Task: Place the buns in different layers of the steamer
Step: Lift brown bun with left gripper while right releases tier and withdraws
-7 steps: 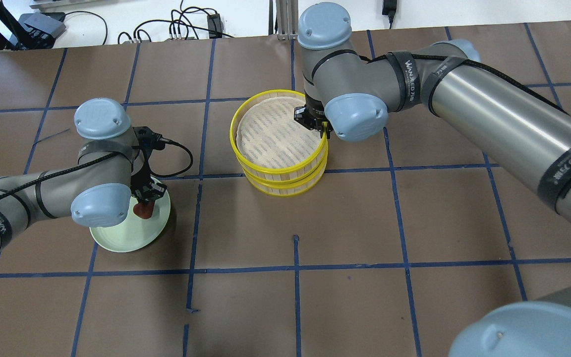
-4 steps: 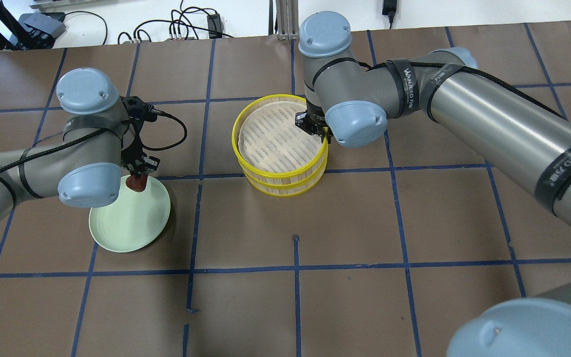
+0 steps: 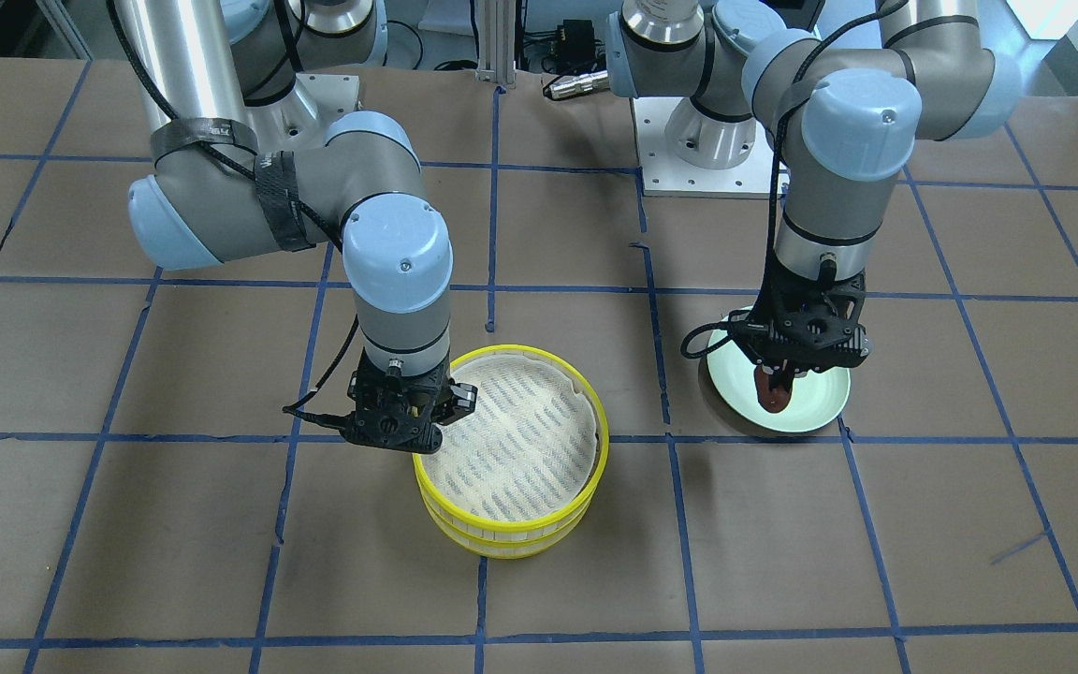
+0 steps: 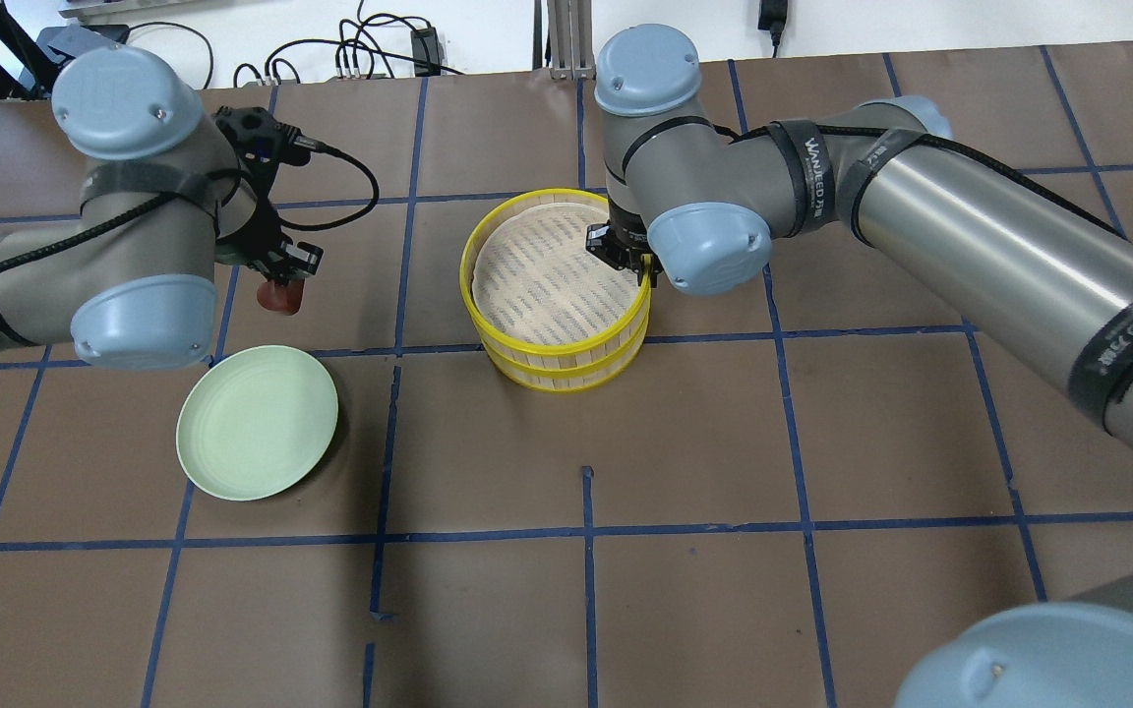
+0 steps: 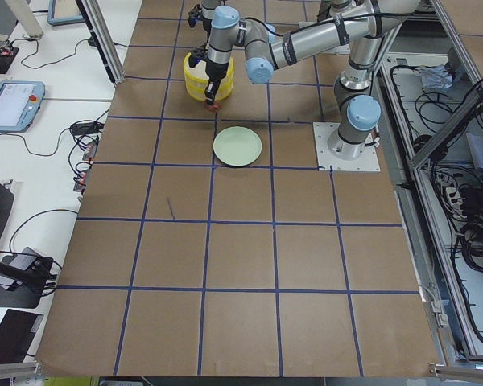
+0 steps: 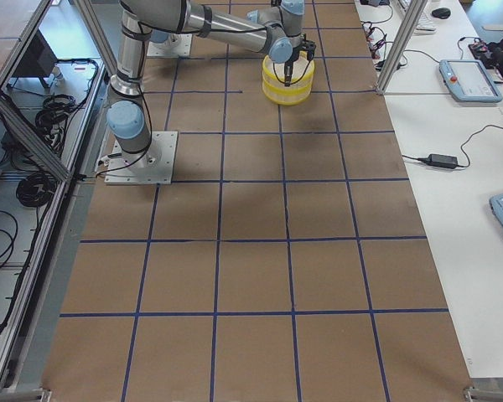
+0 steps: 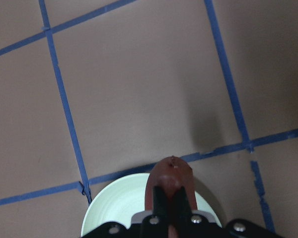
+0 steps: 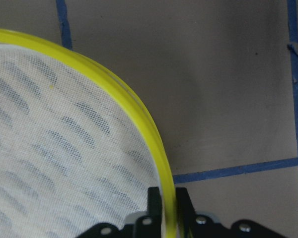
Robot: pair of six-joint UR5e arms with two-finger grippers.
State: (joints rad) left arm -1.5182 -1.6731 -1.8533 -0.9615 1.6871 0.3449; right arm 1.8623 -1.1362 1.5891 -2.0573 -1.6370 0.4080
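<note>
A yellow two-layer steamer (image 4: 566,369) with a white mesh liner stands mid-table; it also shows in the front view (image 3: 502,529). My right gripper (image 4: 640,267) is shut on the top layer's rim (image 8: 139,119), one finger inside and one outside. My left gripper (image 4: 283,280) is shut on a reddish-brown bun (image 4: 281,297) and holds it in the air, beyond the pale green plate (image 4: 257,423). The bun (image 7: 171,176) hangs from the fingertips in the left wrist view, and shows over the plate (image 3: 824,402) in the front view (image 3: 773,395). No other bun shows.
The table is brown paper with a blue tape grid. The plate (image 7: 114,218) holds nothing. Cables and power bricks (image 4: 350,49) lie past the far edge. The arms' base plate (image 3: 707,150) sits at the robot's side.
My left gripper has lifted the bun off the plate and carried it up and toward the far side. My right gripper has stayed on the steamer rim.
</note>
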